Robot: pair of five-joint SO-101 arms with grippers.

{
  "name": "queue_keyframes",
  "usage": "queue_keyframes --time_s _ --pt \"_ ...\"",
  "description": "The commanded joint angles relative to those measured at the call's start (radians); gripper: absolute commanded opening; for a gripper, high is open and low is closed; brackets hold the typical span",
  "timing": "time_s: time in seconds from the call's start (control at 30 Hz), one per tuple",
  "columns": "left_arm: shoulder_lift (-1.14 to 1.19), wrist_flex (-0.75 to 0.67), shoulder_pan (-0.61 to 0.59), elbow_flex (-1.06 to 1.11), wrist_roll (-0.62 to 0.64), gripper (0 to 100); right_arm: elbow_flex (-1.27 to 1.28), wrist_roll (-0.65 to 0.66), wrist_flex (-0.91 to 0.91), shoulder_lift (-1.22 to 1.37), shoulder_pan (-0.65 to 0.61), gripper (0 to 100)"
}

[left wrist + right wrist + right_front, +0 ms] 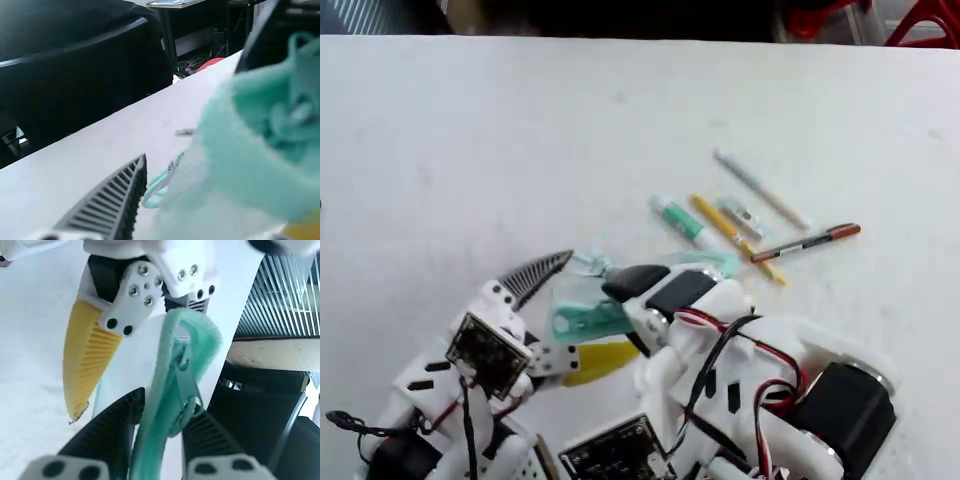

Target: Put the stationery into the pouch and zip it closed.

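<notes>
The teal mesh pouch point(588, 320) lies near the table's front, between both grippers. My right gripper point(167, 412) is shut on the pouch's point(170, 390) zippered edge, its black fingers pinching the teal fabric by the zip pull; in the high view this gripper point(625, 285) sits at the pouch's right end. My left gripper point(604, 302) is open wide, one black ribbed finger point(112, 200) and one yellow finger point(598, 362) spread either side of the pouch point(250, 145). The stationery lies loose on the table behind the pouch: a green-white marker point(678, 220), a yellow pen point(735, 238) and a brown-tipped pen point(807, 242).
A grey pen point(760, 188) and a small silvery item point(740, 215) lie with the other stationery. The white table point(470, 130) stretches bare to the left and back. Dark chairs and red furniture stand past the far edge.
</notes>
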Motion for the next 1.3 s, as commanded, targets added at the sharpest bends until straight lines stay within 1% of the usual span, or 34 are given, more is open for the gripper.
queue_keyframes --time_s 0.0,0.07,0.17,0.3,0.47,0.57,0.7,0.73,0.77,0.9,0.93,1.03,1.13,1.17,1.23,1.27 --pt "-0.008 0.057 0.087 -0.054 -0.014 46 -0.009 -0.012 0.022 -0.015 -0.008 1.7" --pt "-0.008 0.077 0.093 -0.054 -0.014 45 -0.009 -0.014 0.022 -0.022 0.015 1.7" --pt "-0.008 0.083 0.088 -0.055 -0.014 38 -0.015 -0.014 0.024 -0.021 0.048 1.7" --pt "-0.008 0.081 0.093 -0.058 -0.014 28 -0.014 -0.044 0.024 -0.015 0.045 1.7" --pt "-0.008 0.077 0.09 -0.058 -0.015 19 -0.014 -0.049 0.024 -0.015 0.045 1.7" --pt "-0.008 0.075 0.09 -0.058 -0.015 16 -0.014 -0.057 0.024 -0.015 0.05 1.7" --pt "-0.008 0.072 0.09 -0.055 -0.015 16 -0.012 -0.143 0.024 -0.015 0.059 1.9" --pt "-0.008 0.069 0.09 -0.055 -0.015 16 -0.012 -0.17 0.024 -0.015 0.073 2.9" --pt "-0.008 0.055 0.088 -0.054 -0.015 16 -0.011 -0.186 0.024 -0.015 0.085 6.1" --pt "-0.008 0.021 0.088 -0.054 -0.015 16 0.034 -0.232 0.024 -0.022 0.12 30.0" --pt "-0.008 0.014 0.087 -0.054 -0.015 16 0.046 -0.233 0.024 -0.019 0.12 31.5" --pt "-0.007 -0.008 0.087 -0.052 -0.015 16 0.06 -0.232 0.022 -0.024 0.122 27.9" --pt "-0.007 -0.058 0.087 -0.009 -0.011 15 0.034 -0.236 0.022 -0.024 0.122 27.9" --pt "-0.007 -0.084 0.085 0.02 -0.014 12 0.025 -0.238 0.022 -0.024 0.122 27.9" --pt "-0.007 -0.157 0.068 0.089 -0.012 3 0.011 -0.239 0.022 -0.024 0.122 27.9" --pt "-0.007 -0.192 0.056 0.124 -0.008 1 0.003 -0.239 0.022 -0.024 0.127 27.9"
